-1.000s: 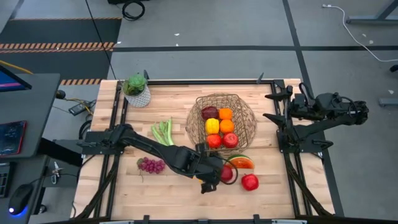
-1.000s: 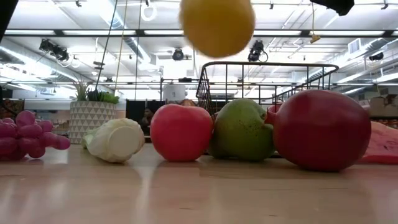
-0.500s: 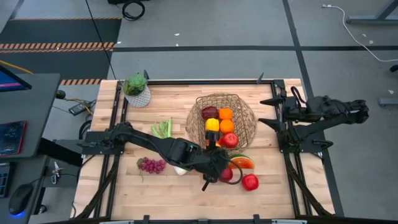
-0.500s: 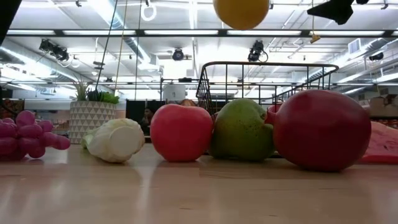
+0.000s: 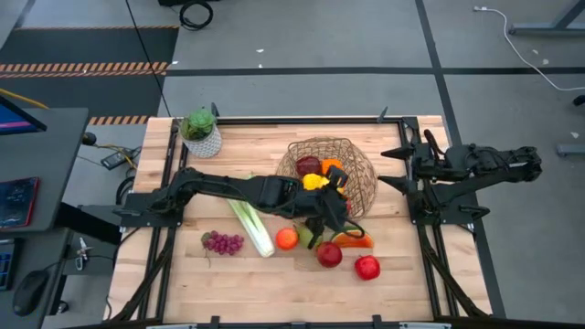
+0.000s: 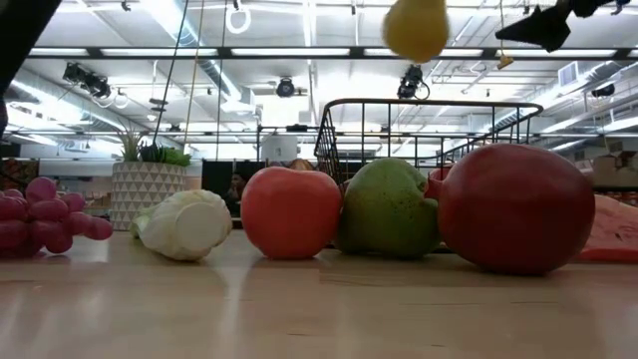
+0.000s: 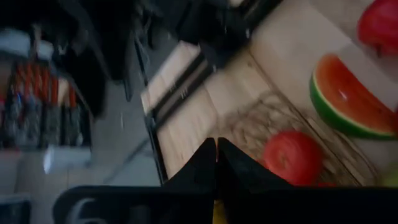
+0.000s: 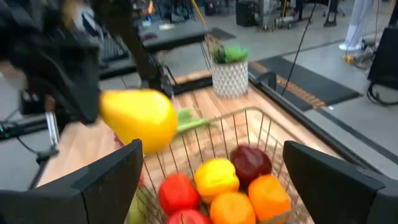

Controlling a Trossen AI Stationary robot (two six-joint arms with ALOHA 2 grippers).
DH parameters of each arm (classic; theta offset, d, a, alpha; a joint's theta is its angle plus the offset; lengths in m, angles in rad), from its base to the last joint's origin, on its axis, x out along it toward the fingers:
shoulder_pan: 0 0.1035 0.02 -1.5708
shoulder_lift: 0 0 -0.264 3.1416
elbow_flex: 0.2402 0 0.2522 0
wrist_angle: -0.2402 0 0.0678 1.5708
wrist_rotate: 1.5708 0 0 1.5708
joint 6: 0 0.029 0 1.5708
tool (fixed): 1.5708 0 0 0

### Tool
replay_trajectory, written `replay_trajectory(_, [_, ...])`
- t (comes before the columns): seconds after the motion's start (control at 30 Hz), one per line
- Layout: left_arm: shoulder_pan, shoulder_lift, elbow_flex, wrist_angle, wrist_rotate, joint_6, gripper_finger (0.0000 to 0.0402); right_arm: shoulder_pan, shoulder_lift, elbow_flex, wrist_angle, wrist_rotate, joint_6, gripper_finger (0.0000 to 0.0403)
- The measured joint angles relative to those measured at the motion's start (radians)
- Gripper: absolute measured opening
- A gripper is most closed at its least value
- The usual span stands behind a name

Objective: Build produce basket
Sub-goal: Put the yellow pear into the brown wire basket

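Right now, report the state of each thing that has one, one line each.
Left end effector: shut on the yellow pear.
Yellow pear: gripped, in the air by the basket's rim.
Right end effector: open, empty, beside the basket.
Basket: upright, partly filled with fruit.
Leek: lying flat on the table, outside the basket.
Watermelon slice: on the table, outside the basket.

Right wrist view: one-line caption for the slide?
Left gripper carries a yellow pear over the basket, which holds apples, oranges and a yellow pepper.
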Motion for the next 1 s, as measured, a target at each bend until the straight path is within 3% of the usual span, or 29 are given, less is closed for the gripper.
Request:
replay_trajectory(0.27, [0.034,-0.031,0.0,0.082,0.172,0.097,0.0011,0.0,-0.001,-0.017,-0.114,0.064,0.095,0.0387])
replay_trajectory(0.53, [0.169,-0.103,0.001,0.001,0.588,-0.125,0.0011,0.001,0.008,-0.08,-0.032,0.014,0.146,0.0387])
replay_trajectory(0.73, [0.252,-0.103,-0.018,-0.063,0.799,-0.173,0.0011,0.001,0.065,-0.133,0.188,-0.019,0.053,0.0387])
replay_trajectory(1.0, [0.322,-0.102,-0.026,-0.033,1.021,-0.335,0.0011,0.001,0.126,-0.087,0.246,-0.022,0.077,0.0387])
